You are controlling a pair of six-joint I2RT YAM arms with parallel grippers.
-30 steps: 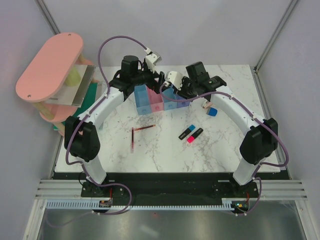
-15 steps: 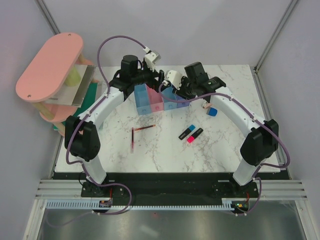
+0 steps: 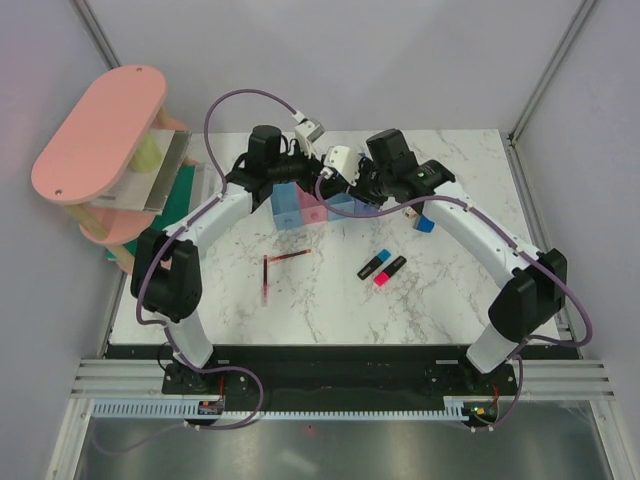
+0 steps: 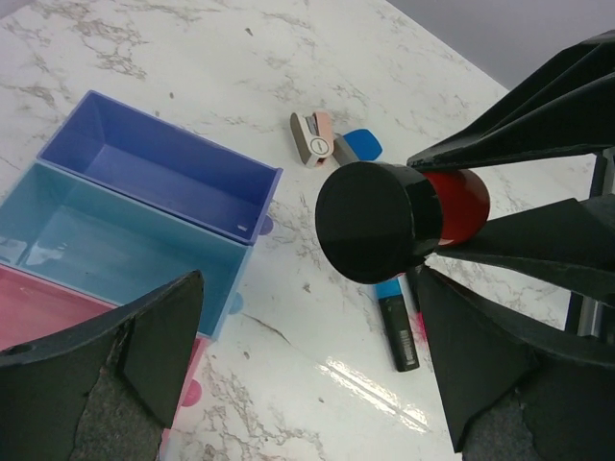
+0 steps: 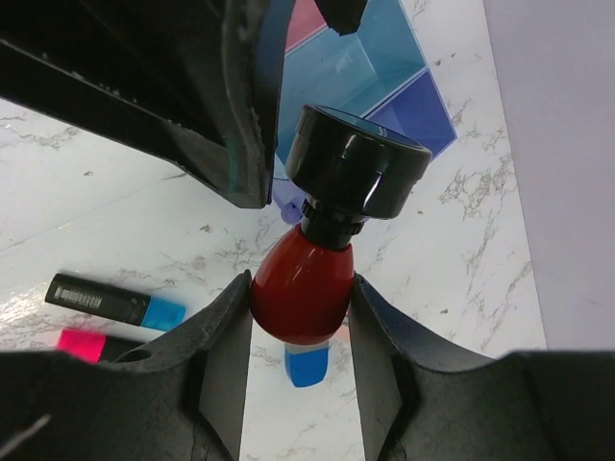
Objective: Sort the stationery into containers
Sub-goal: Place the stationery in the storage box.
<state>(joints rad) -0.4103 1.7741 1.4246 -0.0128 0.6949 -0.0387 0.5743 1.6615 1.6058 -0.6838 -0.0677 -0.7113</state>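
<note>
Red-bodied, black-capped: pinching that piece point(image 5: 327, 230) in the right hand point(image 5: 301, 288), raised near the purple end of the row of bins point(image 4: 144, 206). Holding the left hand point(image 4: 307, 375) spread and empty, close beside the bins too. Looks like mid-handover. Next, probably: close the left hand on the black cap, then release with the right. Leaves pens point(image 3: 288, 256) and highlighters point(image 3: 383, 266) on the surface, nearer than the bins.

Both my arms stretch far forward and bend inward, wrists close together at the far middle. My left gripper point(image 4: 307, 365) has its fingers spread wide. My right gripper point(image 5: 298, 293) clamps the red-black capped piece point(image 5: 356, 158) by its red body.
</note>
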